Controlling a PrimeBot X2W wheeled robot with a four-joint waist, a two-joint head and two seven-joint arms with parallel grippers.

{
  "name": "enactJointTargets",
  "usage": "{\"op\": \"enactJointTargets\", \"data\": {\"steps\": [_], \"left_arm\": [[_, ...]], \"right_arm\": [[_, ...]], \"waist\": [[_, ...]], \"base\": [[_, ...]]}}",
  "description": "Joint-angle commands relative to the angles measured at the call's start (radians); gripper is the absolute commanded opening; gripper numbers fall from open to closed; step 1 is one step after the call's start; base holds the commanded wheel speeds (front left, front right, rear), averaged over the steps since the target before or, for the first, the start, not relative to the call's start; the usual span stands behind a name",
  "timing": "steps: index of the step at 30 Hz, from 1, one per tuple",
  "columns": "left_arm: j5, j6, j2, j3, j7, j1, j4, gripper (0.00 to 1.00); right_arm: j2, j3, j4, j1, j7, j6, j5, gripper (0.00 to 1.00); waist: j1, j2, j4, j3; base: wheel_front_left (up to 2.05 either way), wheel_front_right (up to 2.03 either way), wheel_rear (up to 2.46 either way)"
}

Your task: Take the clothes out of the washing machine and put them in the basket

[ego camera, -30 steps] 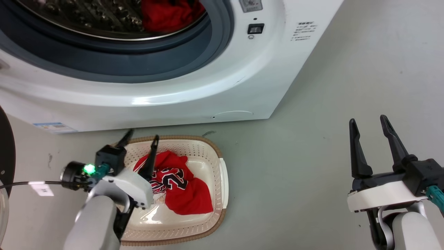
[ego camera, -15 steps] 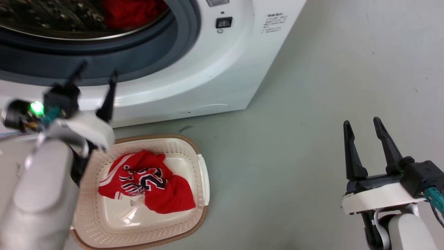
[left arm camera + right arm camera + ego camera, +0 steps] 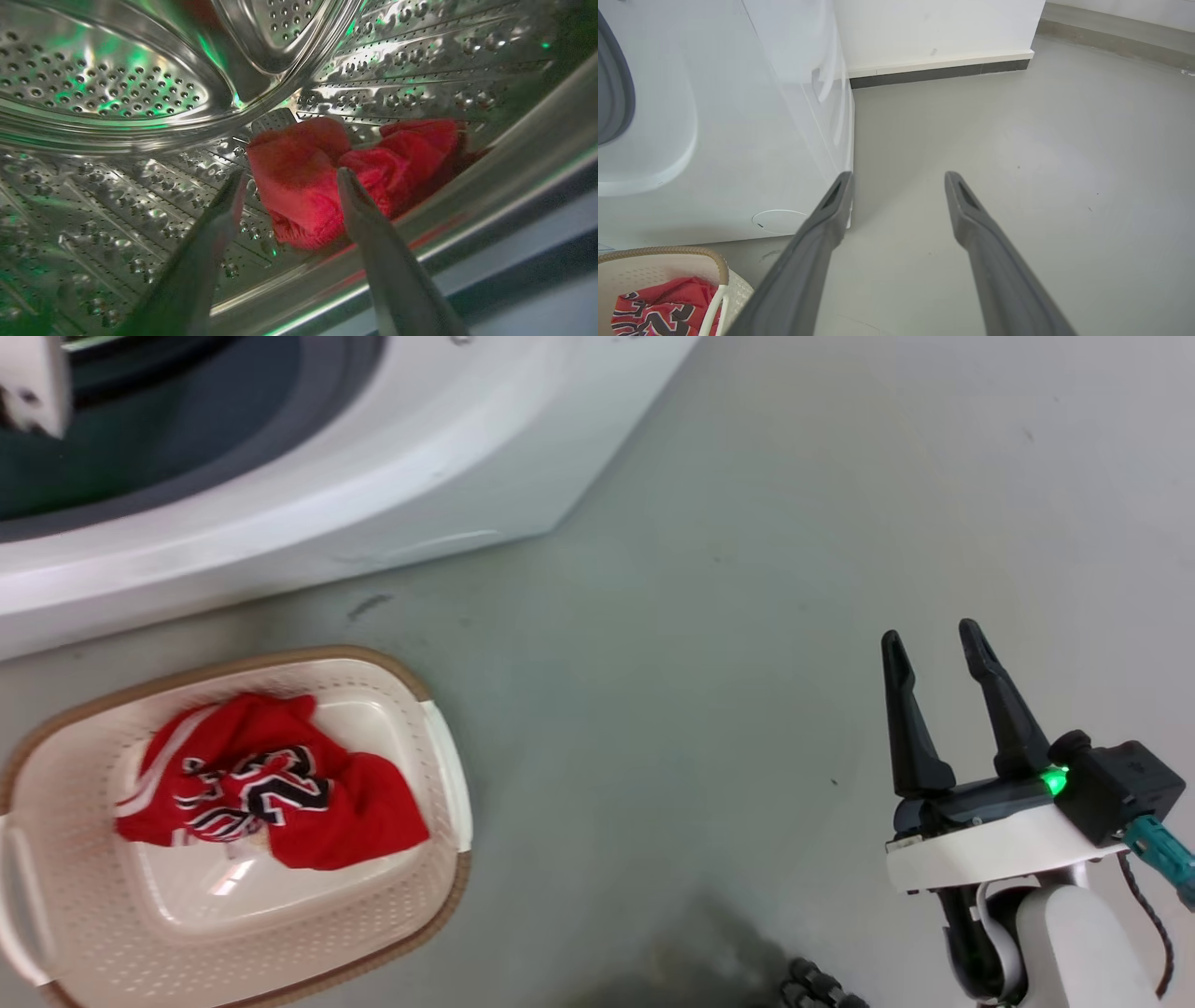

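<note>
Inside the perforated steel drum (image 3: 117, 84) of a large white front-loading washing machine (image 3: 373, 495), the robot's left gripper (image 3: 292, 173) points at a crumpled bright red fabric garment (image 3: 299, 200). The garment lies on the drum's lower wall, near the metal lip of the opening. The gripper's two long dark fingers are spread wide and grip nothing, one to each side of the nearer fold of cloth. Whether either tip touches the fabric cannot be told. Green light glints across the steel.

On the grey floor (image 3: 700, 616) in front of the machine sits a cream-white perforated plastic basket (image 3: 233, 663) with a brown woven-look rim. A red sports jersey (image 3: 271, 793) with black white-edged numerals and white stripe trim lies bunched on its bottom, toward the side nearer the machine.

The right gripper (image 3: 932, 635) hangs over bare floor, well apart from the basket. Its fingers are parted and empty, and a green lamp is lit at its base. In its own wrist view those fingers frame the floor beside the machine's side panel, with the basket's rim and the jersey at the lower left corner.
</note>
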Motion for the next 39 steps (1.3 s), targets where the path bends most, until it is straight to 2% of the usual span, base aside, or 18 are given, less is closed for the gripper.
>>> {"op": "enactJointTargets", "data": {"steps": [1,7,12,23,24,25,26,34,39], "left_arm": [[-0.004,0.002,0.015,-0.015,0.030,-0.050,0.012,1.00],[-0.058,0.002,0.047,-0.034,0.195,-0.249,0.111,1.00],[-0.051,0.002,0.063,-0.063,0.315,-0.341,0.182,1.00],[-0.065,0.015,0.074,-0.065,0.360,-0.376,0.294,1.00],[-0.067,0.014,0.070,-0.067,0.367,-0.374,0.302,0.84],[-0.069,0.012,0.067,-0.072,0.368,-0.374,0.306,0.27],[-0.068,0.010,0.066,-0.078,0.369,-0.374,0.309,0.00],[-0.064,0.007,0.086,-0.091,0.264,-0.385,0.307,0.00],[-0.074,0.005,0.068,-0.092,0.190,-0.379,0.312,0.00]], "right_arm": [[0.002,0.013,-0.004,-0.010,-0.002,-0.001,0.013,1.00],[0.002,0.057,-0.022,-0.011,-0.002,-0.001,0.042,1.00],[0.002,0.074,-0.035,-0.009,-0.002,-0.001,0.060,1.00],[0.001,0.099,-0.056,0.016,-0.002,-0.001,0.077,1.00],[0.001,0.095,-0.057,0.018,-0.002,-0.001,0.076,1.00],[0.001,0.091,-0.059,0.019,-0.002,-0.001,0.076,1.00],[0.001,0.088,-0.059,0.019,-0.002,-0.001,0.076,1.00],[0.001,0.091,-0.051,-0.013,-0.002,-0.001,0.063,1.00],[0.001,0.075,-0.046,-0.016,-0.002,-0.001,0.044,1.00]], "waist": [[0.0000,0.0000,-0.058,0.061],[0.0000,0.0000,-0.113,0.120],[0.0000,0.0000,-0.140,0.157],[0.0000,0.0000,-0.167,0.192],[0.0000,0.0000,-0.165,0.194],[0.0000,0.0000,-0.164,0.197],[0.0000,0.0000,-0.163,0.199],[0.0000,0.0000,-0.154,0.185],[0.0000,0.0000,-0.127,0.149]], "base": [[0.00,0.00,0.00],[0.00,0.00,0.00],[0.00,0.00,0.00],[0.00,0.00,0.00],[0.00,0.00,0.00],[0.00,0.00,0.00],[0.00,0.00,0.00],[0.00,0.00,0.00],[0.00,0.00,0.00]]}}
